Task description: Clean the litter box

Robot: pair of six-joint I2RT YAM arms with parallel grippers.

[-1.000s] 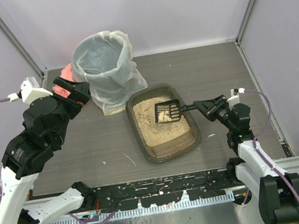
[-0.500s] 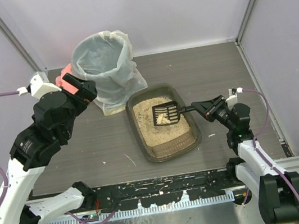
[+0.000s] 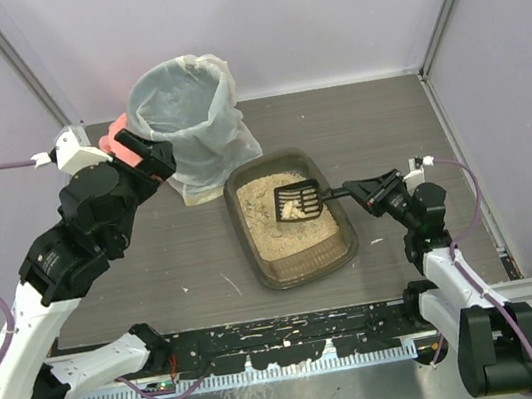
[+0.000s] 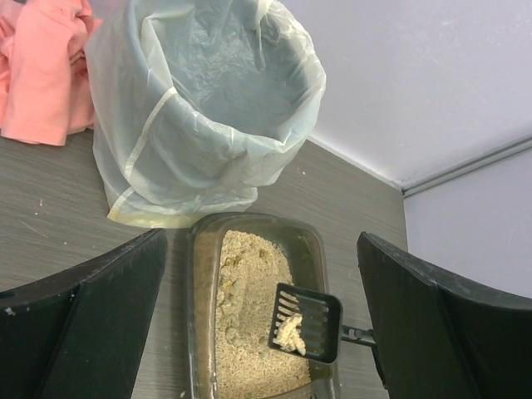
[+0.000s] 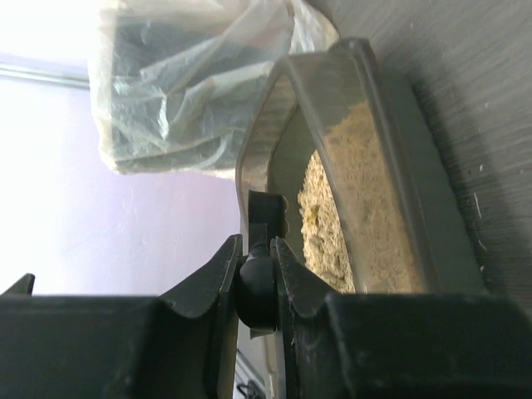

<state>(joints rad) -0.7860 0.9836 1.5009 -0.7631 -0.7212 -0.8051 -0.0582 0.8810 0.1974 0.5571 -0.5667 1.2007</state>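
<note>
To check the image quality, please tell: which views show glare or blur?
Top external: even light, all sharp. Left wrist: own fingers dark and soft, litter box sharp. Right wrist: wall at left overexposed, right gripper dark, scoop handle blurred.

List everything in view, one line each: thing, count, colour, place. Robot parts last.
litter box: one, dark brown-grey, table centre
litter: beige, filling the box
scoop: one, black, over the litter
clumps: a few, pale, in the scoop
bin: one, whitish liner, behind the box, to its left
cloth: one, pink, left of the bin
table: one, dark grey
left gripper: black, open, beside the bin
right gripper: black, shut on the scoop's handle
</note>
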